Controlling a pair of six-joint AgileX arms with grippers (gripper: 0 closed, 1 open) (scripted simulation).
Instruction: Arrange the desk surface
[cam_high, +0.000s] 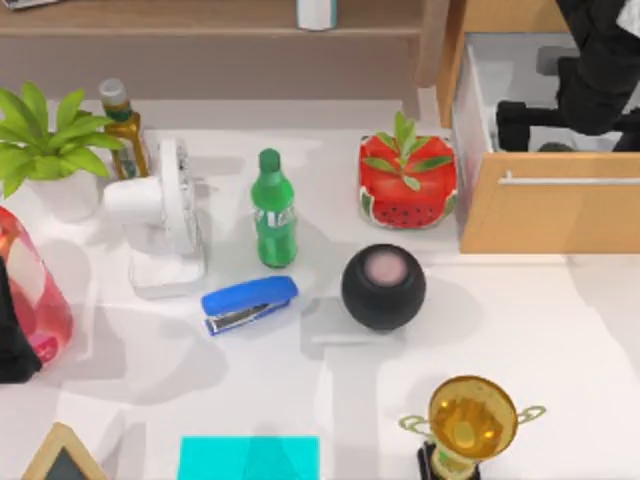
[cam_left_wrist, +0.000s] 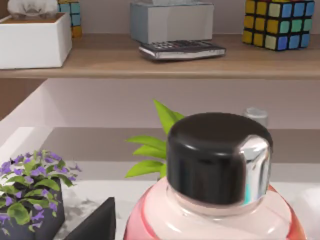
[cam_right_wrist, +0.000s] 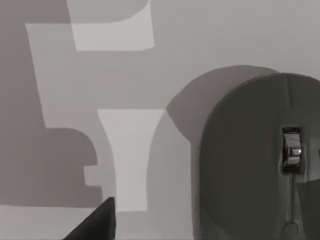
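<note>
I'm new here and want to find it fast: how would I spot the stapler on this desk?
Start at the desk surface, the broad white tabletop. Near its middle stands a green bottle; the stapler lies flat just in front of it, left of the black sphere. It is the one low blue thing with a metal underside.

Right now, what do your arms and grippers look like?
Both matte black, no markings or cables visible. Right arm: chunky rounded segments. Left arm: a plain black block at the table's left edge. Left fingertip and right fingertip: dark wedges.
</note>
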